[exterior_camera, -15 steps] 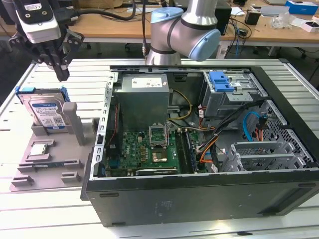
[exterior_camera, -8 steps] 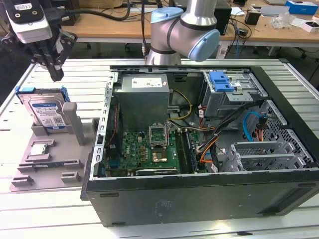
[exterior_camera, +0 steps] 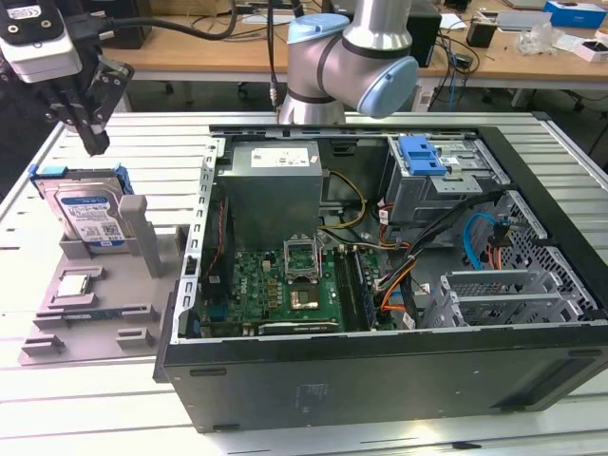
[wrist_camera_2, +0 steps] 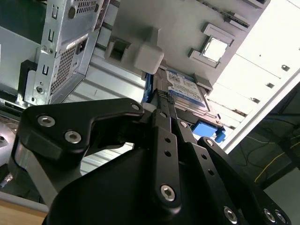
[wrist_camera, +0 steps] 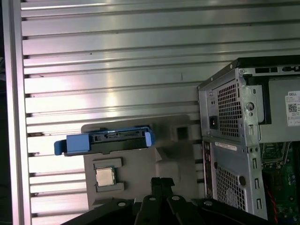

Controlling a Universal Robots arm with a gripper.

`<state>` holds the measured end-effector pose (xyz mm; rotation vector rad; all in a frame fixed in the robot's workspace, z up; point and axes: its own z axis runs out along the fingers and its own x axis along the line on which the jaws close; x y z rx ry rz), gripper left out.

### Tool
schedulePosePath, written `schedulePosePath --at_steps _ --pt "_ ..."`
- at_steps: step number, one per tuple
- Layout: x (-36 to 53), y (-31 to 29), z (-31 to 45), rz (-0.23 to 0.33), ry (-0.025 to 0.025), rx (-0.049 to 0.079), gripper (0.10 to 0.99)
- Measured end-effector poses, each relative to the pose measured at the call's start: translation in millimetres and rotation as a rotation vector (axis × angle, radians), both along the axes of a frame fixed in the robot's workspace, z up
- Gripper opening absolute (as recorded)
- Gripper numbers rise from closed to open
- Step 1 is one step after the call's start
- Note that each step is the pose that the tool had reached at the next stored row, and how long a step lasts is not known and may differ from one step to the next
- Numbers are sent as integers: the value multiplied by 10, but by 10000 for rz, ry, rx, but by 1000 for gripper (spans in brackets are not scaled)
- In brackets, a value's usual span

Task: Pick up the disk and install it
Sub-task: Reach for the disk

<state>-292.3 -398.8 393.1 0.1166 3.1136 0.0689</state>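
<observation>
Hovering just above the disk (exterior_camera: 90, 217), the gripper (exterior_camera: 95, 144) has its fingers pressed together on nothing, as we see it. The disk stands on edge in a grey holder (exterior_camera: 114, 285) at the exterior view's left, beside the open computer case (exterior_camera: 380, 380).

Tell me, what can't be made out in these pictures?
- Exterior view: the disk's lower edge is sunk in the grey holder; the picture's top edge cuts off the arm.
- Second wrist view: the gripper covers part of the disk.
- First wrist view: the disk is edge-on, so its flat face is hidden.
- Exterior view: the computer case's near wall hides the motherboard's front edge.
</observation>
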Motion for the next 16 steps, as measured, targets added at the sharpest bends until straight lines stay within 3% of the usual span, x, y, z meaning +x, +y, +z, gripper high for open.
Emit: schedulePosePath --at_steps 11,16 --pt "-161 0 0 0 0 -1 106" --pt "-290 0 -1 0 0 0 106"
